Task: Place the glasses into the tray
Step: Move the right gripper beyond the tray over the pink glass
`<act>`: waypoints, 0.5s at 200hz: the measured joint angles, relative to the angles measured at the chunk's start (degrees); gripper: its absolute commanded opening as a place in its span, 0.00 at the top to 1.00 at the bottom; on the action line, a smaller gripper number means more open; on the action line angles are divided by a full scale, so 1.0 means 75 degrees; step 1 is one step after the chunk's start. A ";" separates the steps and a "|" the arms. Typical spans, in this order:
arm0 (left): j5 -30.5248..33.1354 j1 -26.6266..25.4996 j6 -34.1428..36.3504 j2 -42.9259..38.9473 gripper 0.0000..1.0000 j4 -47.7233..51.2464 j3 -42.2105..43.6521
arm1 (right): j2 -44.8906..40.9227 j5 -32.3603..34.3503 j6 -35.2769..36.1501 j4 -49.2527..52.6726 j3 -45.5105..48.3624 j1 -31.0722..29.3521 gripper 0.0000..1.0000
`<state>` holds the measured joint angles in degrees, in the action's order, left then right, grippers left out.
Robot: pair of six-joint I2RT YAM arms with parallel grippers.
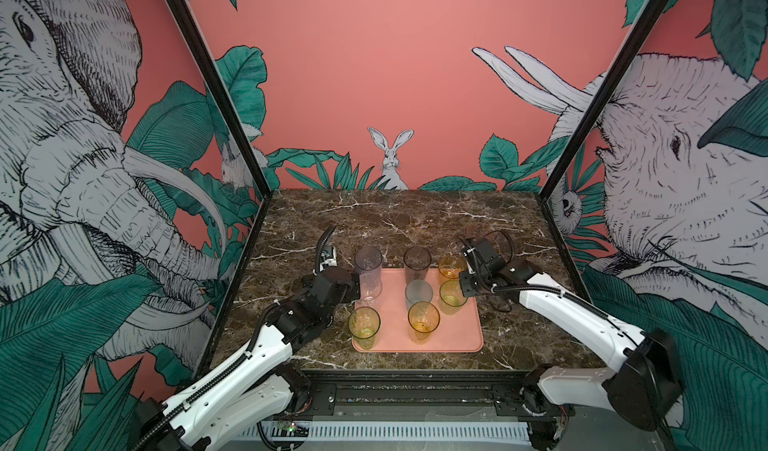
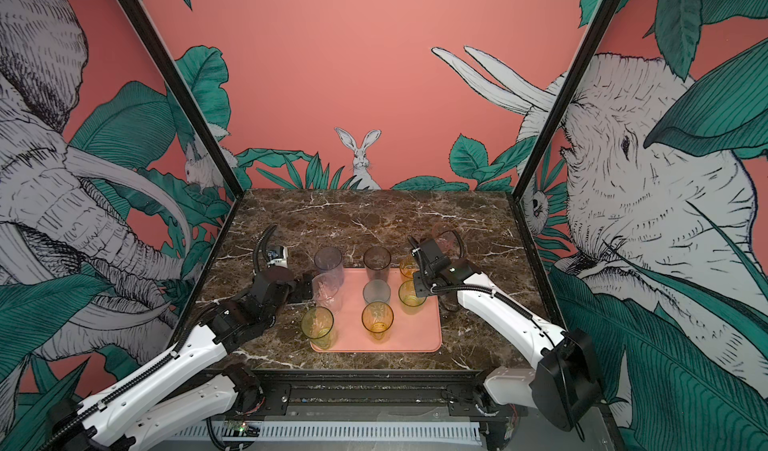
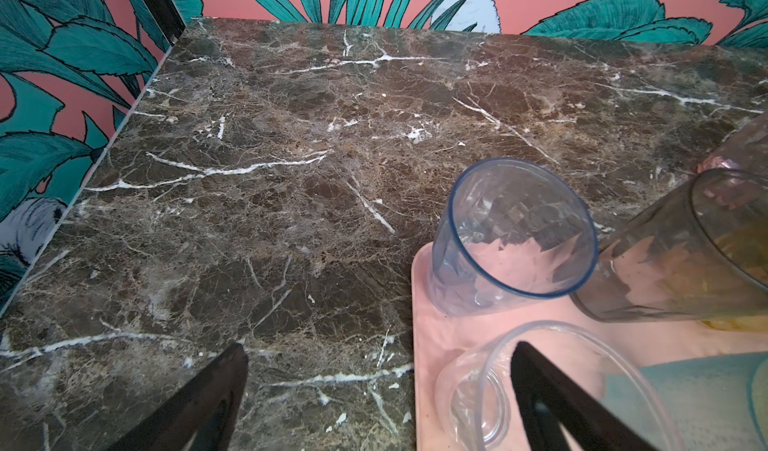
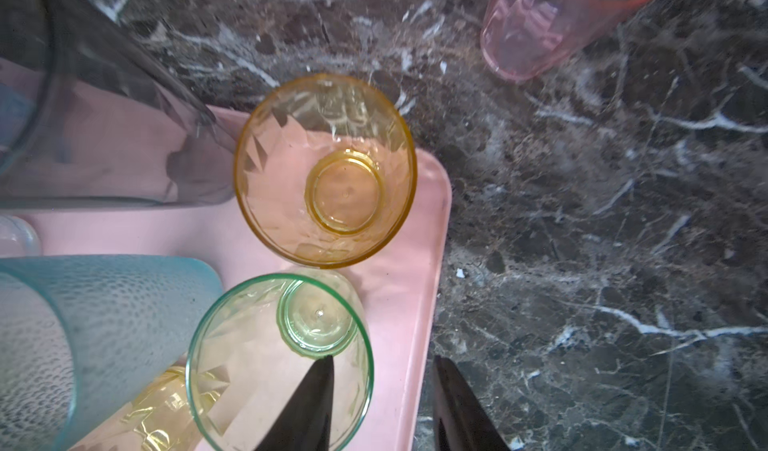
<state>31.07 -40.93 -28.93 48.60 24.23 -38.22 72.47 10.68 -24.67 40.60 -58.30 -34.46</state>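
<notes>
Left gripper (image 3: 379, 345): jaws at their widest, holding nothing. One finger crosses the rim of the clear tumbler (image 3: 469, 395); contact unclear.

Eight glasses (image 1: 417, 262) stand in the tray (image 1: 457, 336).

Right gripper (image 4: 382, 357): jaws partly apart, straddling the wall of the yellow-green tumbler (image 4: 249, 345), clamping nothing.

Right wrist view alone shows the pink tumbler (image 4: 536, 29) plainly, on the tabletop (image 4: 602, 220) off the tray corner. In both top views the right arm mostly hides it.
</notes>
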 measured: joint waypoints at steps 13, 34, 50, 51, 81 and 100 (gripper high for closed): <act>-0.0003 0.0000 0.0000 -0.0003 0.01 0.0003 0.0000 | -0.0125 0.0087 0.0082 0.0105 -0.0178 0.0108 0.54; -0.0003 0.0000 0.0000 -0.0015 0.01 0.0015 0.0000 | -0.0172 0.0163 0.0195 0.0204 -0.0472 0.0414 0.51; -0.0006 0.0000 0.0000 -0.0032 0.01 0.0032 0.0000 | -0.0172 0.0187 0.0297 0.0230 -0.0656 0.0691 0.47; -0.0006 0.0000 0.0000 -0.0032 0.01 0.0032 0.0000 | -0.0172 0.0184 0.0306 0.0230 -0.0664 0.0699 0.47; 0.0000 0.0000 0.0000 -0.0105 0.01 0.0090 0.0000 | -0.0064 0.0184 0.0495 0.0274 -0.0994 0.1139 0.43; 0.0009 0.0000 0.0000 -0.0221 0.01 0.0160 0.0000 | 0.0187 0.0195 0.0548 0.0256 -0.1411 0.1539 0.42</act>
<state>31.14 -40.93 -28.93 46.94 25.43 -38.22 73.87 12.14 -20.56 42.52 -68.88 -22.92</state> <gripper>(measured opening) 0.994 0.575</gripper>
